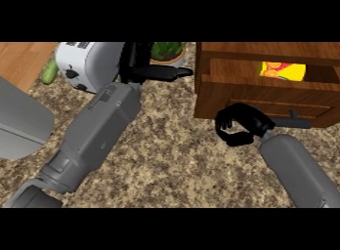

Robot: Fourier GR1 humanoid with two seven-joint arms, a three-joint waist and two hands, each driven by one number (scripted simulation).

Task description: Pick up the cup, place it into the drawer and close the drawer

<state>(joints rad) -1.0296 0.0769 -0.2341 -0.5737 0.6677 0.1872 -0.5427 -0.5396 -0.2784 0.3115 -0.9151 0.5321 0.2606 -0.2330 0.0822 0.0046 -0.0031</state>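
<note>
No readable text, number or brand shows anywhere; the yellow cup (pixel 283 71) in the brown wooden drawer (pixel 274 84) bears only orange fruit-slice pictures.

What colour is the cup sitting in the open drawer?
Yellow with orange fruit-slice patterns: the cup shows in the head view, inside the wooden drawer.

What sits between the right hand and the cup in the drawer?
In the head view, only the drawer's wooden front lies between the right hand and the yellow cup lying inside the open drawer.
</note>
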